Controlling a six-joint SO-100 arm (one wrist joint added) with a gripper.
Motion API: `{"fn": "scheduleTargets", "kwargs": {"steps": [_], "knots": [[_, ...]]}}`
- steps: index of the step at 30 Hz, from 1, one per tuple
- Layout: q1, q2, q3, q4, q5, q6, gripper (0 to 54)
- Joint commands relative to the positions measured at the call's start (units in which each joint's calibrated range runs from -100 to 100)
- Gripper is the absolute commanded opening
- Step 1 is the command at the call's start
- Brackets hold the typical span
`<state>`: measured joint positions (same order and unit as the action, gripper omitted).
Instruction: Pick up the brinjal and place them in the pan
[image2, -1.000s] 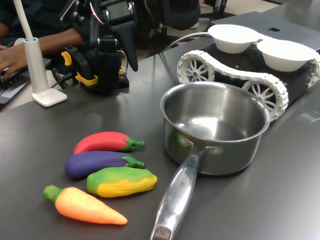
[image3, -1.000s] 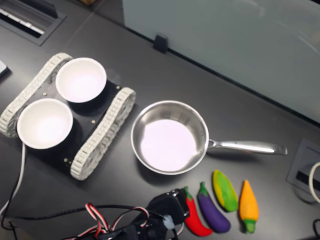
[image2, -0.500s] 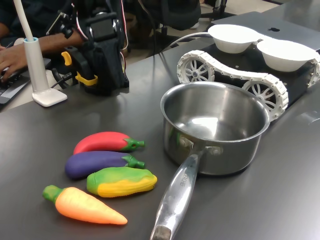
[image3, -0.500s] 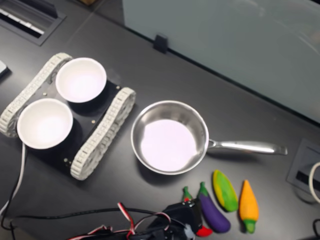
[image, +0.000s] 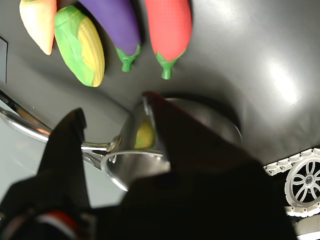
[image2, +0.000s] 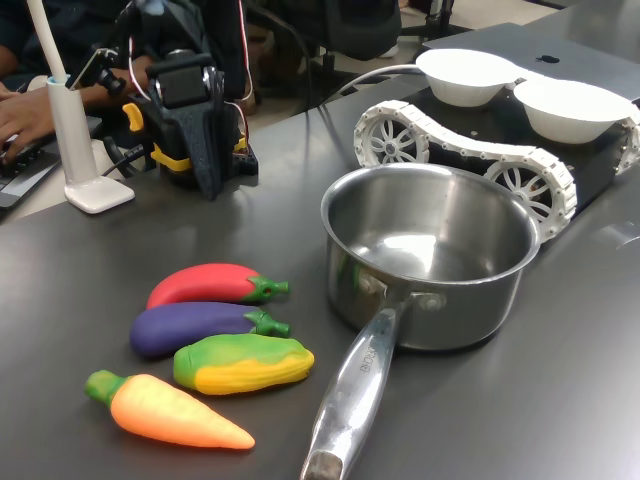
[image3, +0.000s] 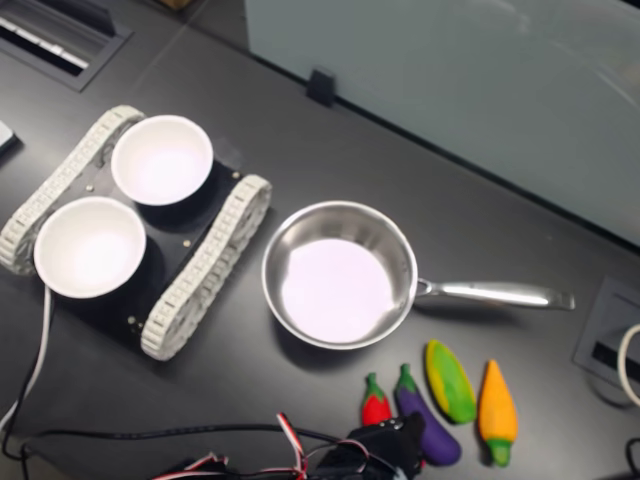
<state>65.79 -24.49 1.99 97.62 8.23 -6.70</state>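
Observation:
The purple brinjal (image2: 195, 325) lies on the dark table, second in a row of toy vegetables, its green stem toward the pan (image2: 430, 250). In the second exterior view the brinjal (image3: 413, 402) sits below the steel pan (image3: 340, 275), its blunt end in view beside my gripper (image3: 398, 447). In the first exterior view my gripper (image2: 211, 183) hangs behind the row, fingers pointing down. The wrist view shows the brinjal (image: 115, 22) and the pan (image: 131, 152) past my gripper (image: 114, 105), which is open and holds nothing.
A red chilli-shaped toy (image2: 205, 283), a corn toy (image2: 243, 362) and a carrot toy (image2: 165, 410) lie beside the brinjal. A white tracked vehicle (image2: 470, 150) carrying two white bowls (image2: 465, 75) stands behind the pan. A white stand (image2: 75, 140) and a person's hand (image2: 20, 110) are at the first exterior view's left.
My gripper has swung toward the first exterior view's left and tipped its fingers downward. In the second exterior view it moved right, over the red toy's lower part and up to the brinjal's left edge.

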Motion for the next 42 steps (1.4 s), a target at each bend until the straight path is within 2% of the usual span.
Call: {"fn": "scheduleTargets", "kwargs": {"steps": [1, 8, 12, 15, 22, 28, 30, 32, 38, 42], "knots": [[2.1, 0.83, -5.76, -2.99, 1.66, 1.07, 20.1], [5.54, 5.64, -8.03, -5.13, 4.4, 1.66, 20.9], [4.97, 8.26, -8.67, -6.23, 4.93, 4.52, 26.7], [4.17, 9.78, -8.49, -6.92, 6.35, 5.69, 28.4], [2.22, 12.05, -6.67, -9.48, 9.04, 7.04, 28.6], [0.5, 13.66, -4.94, -11.61, 9.91, 9.14, 28.8], [-1.11, 14.58, -4.49, -12.29, 9.38, 11.58, 28.9], [-2.14, 15.26, -3.94, -12.29, 9.52, 12.67, 29.1], [-3.52, 16.52, -2.67, -12.63, 8.01, 14.6, 33.3], [-3.75, 16.86, -1.76, -13.74, 8.21, 14.69, 33.5]]}}
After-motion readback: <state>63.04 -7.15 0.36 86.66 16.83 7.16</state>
